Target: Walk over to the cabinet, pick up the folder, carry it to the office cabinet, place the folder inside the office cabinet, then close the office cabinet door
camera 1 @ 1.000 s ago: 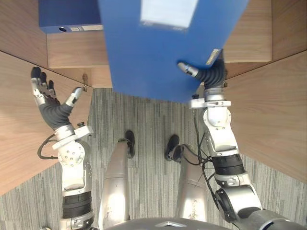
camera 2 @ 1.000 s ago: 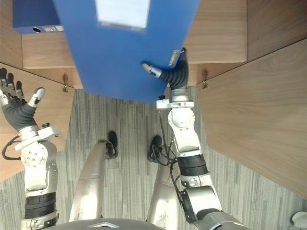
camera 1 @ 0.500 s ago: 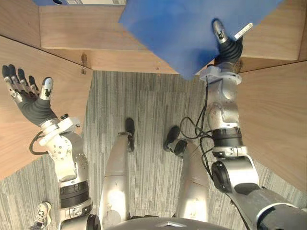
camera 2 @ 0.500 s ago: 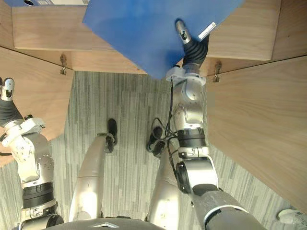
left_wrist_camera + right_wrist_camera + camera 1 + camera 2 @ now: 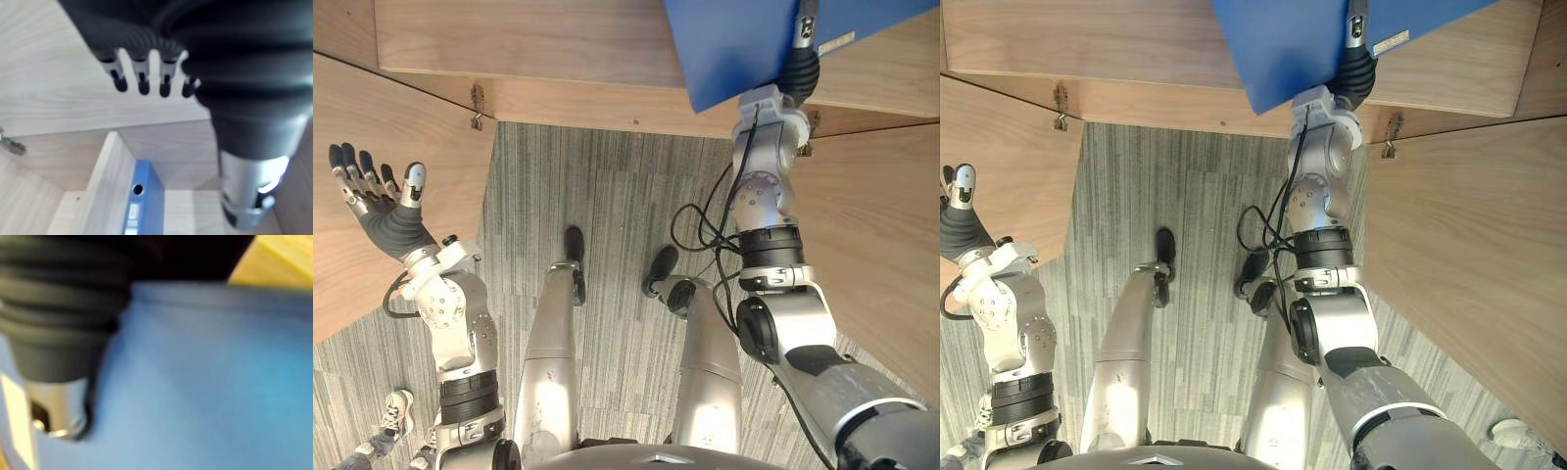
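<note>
Moved folder (image 5: 744, 44) deeper into cabinet (image 5: 529, 44) over last second. Pinching cover with right hand (image 5: 801, 69), thumb on face; left hand (image 5: 382, 211) spread, empty. Placement close; release, doors pending.

Blue binder (image 5: 144, 196) against the partition (image 5: 105, 186); cabinet shelf (image 5: 190, 211) beside it lies free

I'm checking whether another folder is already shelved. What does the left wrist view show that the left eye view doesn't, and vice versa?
Left wrist view: a second folder shelved in the cabinet. Left eye view: the right hand gripping the folder, above grey carpet. Both: the open left hand and the cabinet's wooden panels.
</note>
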### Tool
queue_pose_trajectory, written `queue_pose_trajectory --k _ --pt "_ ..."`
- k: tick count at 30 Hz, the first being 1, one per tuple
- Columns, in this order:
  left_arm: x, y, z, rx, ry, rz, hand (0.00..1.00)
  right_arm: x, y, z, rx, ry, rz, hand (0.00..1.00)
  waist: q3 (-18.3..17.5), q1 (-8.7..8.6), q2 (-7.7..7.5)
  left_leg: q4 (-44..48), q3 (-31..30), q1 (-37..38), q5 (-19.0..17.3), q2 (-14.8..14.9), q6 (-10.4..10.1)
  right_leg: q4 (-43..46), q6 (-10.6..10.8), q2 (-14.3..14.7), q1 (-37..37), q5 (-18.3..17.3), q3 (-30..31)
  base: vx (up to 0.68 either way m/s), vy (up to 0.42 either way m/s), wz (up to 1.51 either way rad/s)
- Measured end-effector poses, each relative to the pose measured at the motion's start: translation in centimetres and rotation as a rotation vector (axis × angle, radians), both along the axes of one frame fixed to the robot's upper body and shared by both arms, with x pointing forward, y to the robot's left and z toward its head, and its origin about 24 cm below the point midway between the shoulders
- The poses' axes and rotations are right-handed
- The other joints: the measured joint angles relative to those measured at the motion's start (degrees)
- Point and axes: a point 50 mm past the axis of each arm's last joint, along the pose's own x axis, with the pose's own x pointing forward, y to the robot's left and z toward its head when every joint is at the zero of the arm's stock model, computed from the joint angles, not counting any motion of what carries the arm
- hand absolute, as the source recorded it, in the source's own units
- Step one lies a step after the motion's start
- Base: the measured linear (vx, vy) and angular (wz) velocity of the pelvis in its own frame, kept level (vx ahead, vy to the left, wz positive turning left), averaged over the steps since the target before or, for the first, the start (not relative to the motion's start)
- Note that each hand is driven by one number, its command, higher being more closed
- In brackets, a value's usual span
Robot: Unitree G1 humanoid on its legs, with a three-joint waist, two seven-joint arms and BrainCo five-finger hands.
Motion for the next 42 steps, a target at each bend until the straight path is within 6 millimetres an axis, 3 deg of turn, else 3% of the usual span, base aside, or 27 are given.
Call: queue_pose_trajectory --k 3,4,13,21,27,42 --pt "0.1 -0.5 -0.1 -0.014 0.002 -0.012 0.0 0.1 0.5 1.1 0.033 -0.01 0.008 1.0 0.0 0.41 0.0 -0.37 -0.15 0.01 0.46 0.55 -0.3 -0.49 -0.43 0.66 0.04 0.25 -0.24 -0.02 -0.056 -0.06" --pt "0.2 -0.7 -0.1 -0.022 0.002 -0.017 0.0 0.3 0.6 1.3 0.038 -0.004 0.008 0.0 0.0 0.4 0.01 -0.62 -0.31 0.01 0.65 0.59 -0.53 -0.6 -0.48 0.67 0.04 0.28 -0.51 -0.02 -0.048 0.05" --pt "0.7 -2.8 -0.1 -0.019 0.004 -0.1 0.0 0.8 0.7 3.0 0.141 0.035 0.006 0.0 0.0 1.22 0.01 -4.84 -1.73 0.08 4.0 0.87 -1.58 -3.22 -2.49 1.52 0.25 1.5 -2.64 -0.03 -0.044 0.06" --pt "0.8 -3.6 -0.5 -0.007 0.023 -0.131 0.0 0.3 -1.1 4.5 0.105 -0.001 -0.055 0.0 0.0 1.77 0.01 -8.04 -2.75 -0.12 6.65 1.16 -2.33 -5.63 -3.55 2.31 0.35 2.65 -4.21 -0.02 -0.013 0.03" --pt "0.6 -3.8 -1.0 -0.008 0.044 -0.139 0.0 0.5 -0.3 6.1 0.029 -0.004 -0.057 0.0 0.0 1.87 0.01 -8.29 -3.02 -0.18 7.13 1.66 -2.58 -6.07 -3.8 2.93 0.34 3.12 -4.43 -0.01 -0.004 -0.01" --pt "0.7 -4.1 -1.1 -0.009 0.06 -0.15 0.0 2.3 0.4 4.8 -0.032 0.124 -0.057 0.0 0.0 1.71 0.01 -10.58 -2.74 0.27 9.76 2.18 -2.43 -8.39 -3.98 3.76 0.34 5.68 -4.52 0.0 0.001 -0.02"
